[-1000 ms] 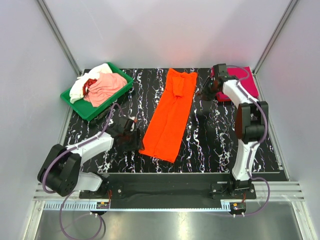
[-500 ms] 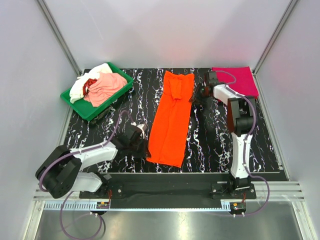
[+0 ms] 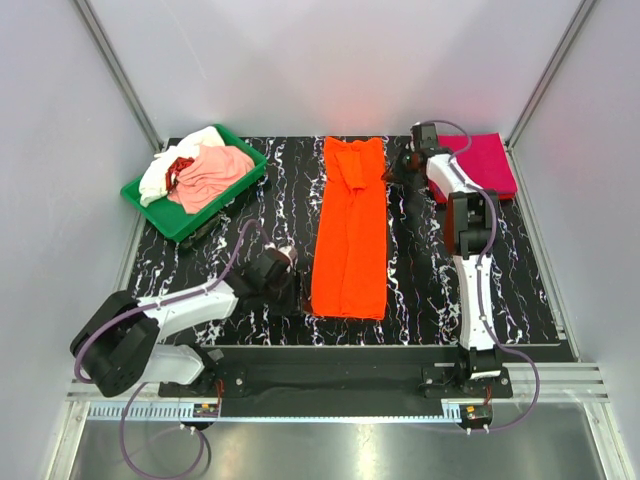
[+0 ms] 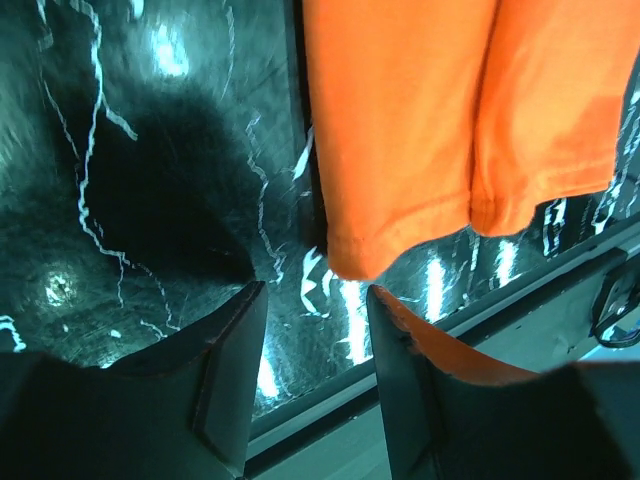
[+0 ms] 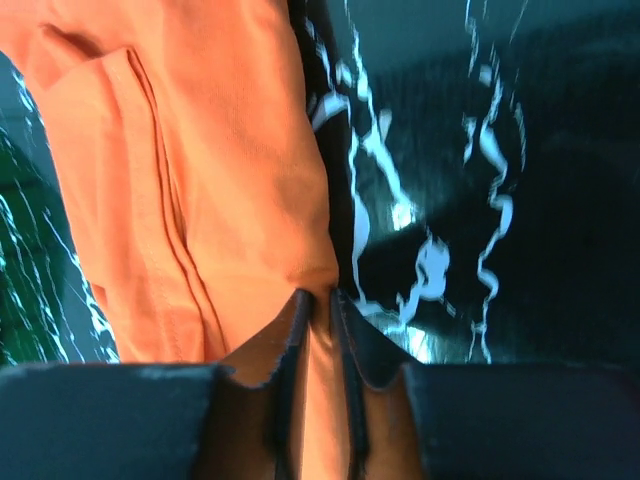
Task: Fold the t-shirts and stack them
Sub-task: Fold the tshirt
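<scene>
Top external view is showing the orange t-shirt [image 3: 350, 235] lying as a long folded strip on the desk [image 3: 430, 285], well to the right of the green tray [image 3: 150, 207]. It is now running straight, whereas a second ago it was slanting with its near end swung toward the tray. The left gripper [image 4: 312, 300], on the tray side of the strip's near corner, is standing with its jaws apart and gripping nothing, the hem lying just beyond its fingertips. The right gripper [image 5: 318, 300], at the far corner away from the tray, is pinching a tongue of orange cloth between nearly closed jaws. Squaring up seems finished, so the crosswise folds are probably coming next. The magenta t-shirt [image 3: 490, 165] is lying folded farther still from the tray, where the stack seems to be starting.
</scene>
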